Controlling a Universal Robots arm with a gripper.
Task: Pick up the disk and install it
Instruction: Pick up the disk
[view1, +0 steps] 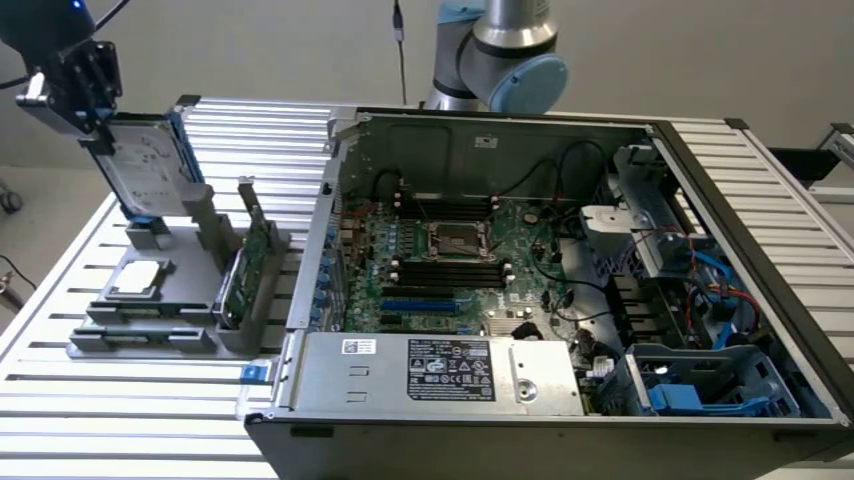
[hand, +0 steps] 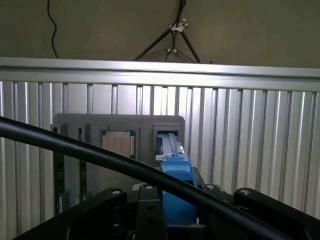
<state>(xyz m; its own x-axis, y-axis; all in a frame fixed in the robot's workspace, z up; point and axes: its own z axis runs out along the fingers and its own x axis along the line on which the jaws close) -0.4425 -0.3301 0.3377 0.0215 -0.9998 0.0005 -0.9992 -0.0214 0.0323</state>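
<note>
Tool (view1: 96, 125) grips disk (view1: 147, 165) by its top, upright at the rack (view1: 160, 335), the exterior view's left; we'd lift straight, w/o tilt, so blue carrier (hand: 175, 170) doesn't snag, imo.

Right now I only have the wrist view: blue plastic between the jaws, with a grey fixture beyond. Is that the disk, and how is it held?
Observer: Yes. The gripper grips the disk by its upper end. The disk stands upright, slightly tilted, with its lower end at the grey fixture. I cannot tell if they touch.
Operator: Where is the computer from there?
Observer: The open computer case lies on the same slatted table, on the exterior view's right of the fixture.
</note>
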